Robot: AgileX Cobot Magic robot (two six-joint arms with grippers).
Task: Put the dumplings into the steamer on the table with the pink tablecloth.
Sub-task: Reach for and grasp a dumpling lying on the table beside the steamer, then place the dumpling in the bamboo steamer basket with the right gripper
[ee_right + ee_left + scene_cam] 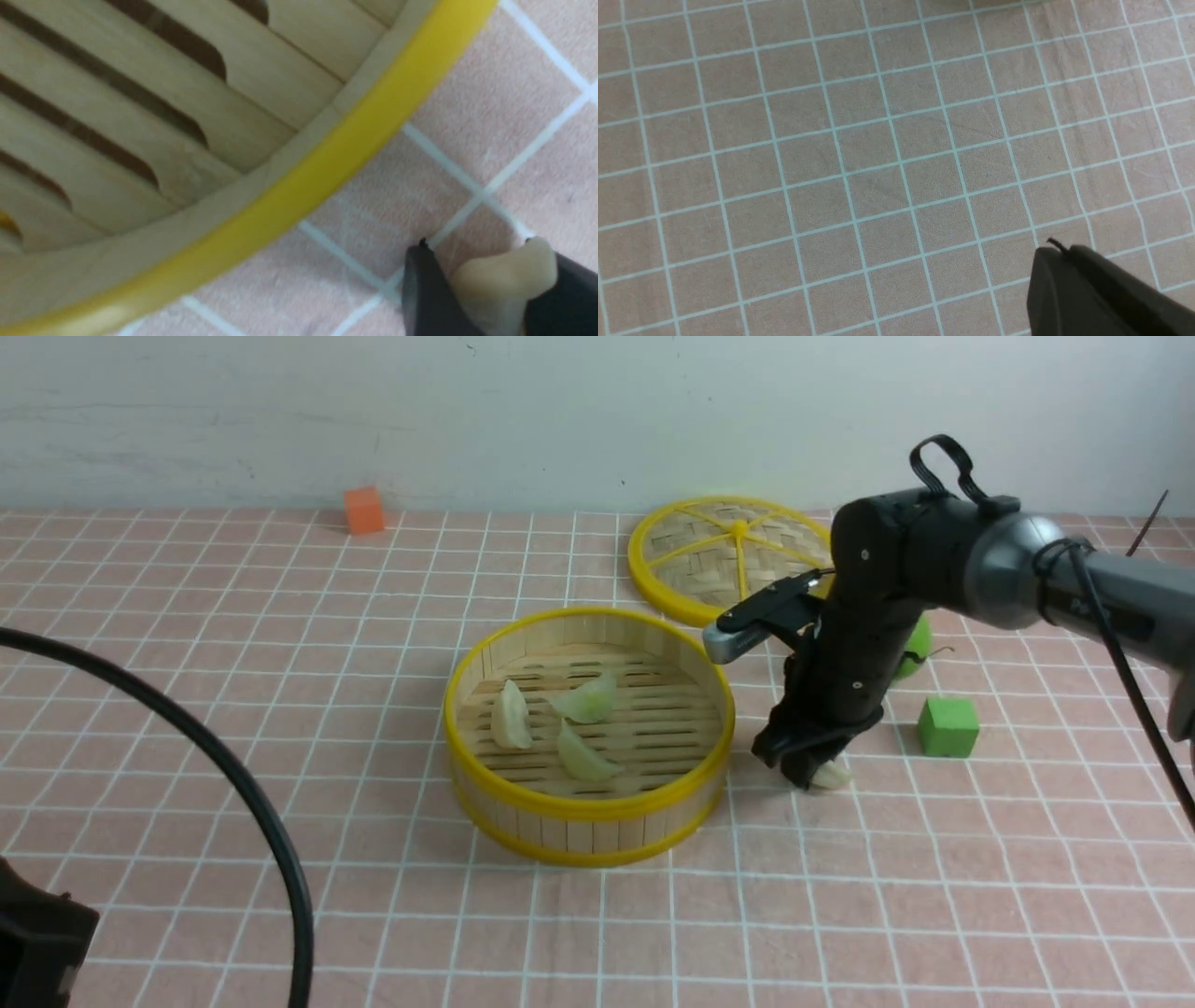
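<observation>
The steamer (588, 803) stands mid-table on the pink tablecloth (233, 644) with three dumplings (512, 714) (588, 698) (583, 754) on its slatted floor. My right gripper (814, 773) is down at the cloth just right of the steamer, shut on a fourth dumpling (831, 775). In the right wrist view this dumpling (502, 280) sits pinched between the two dark fingers (423, 289), beside the steamer's yellow rim (327, 172). My left gripper (1059, 254) is shut and empty over bare cloth.
The flat woven lid (733, 555) lies behind the right arm. A green cube (948, 726) and a green round object (913, 649) sit right of the gripper. An orange cube (363, 510) is at the far left by the wall.
</observation>
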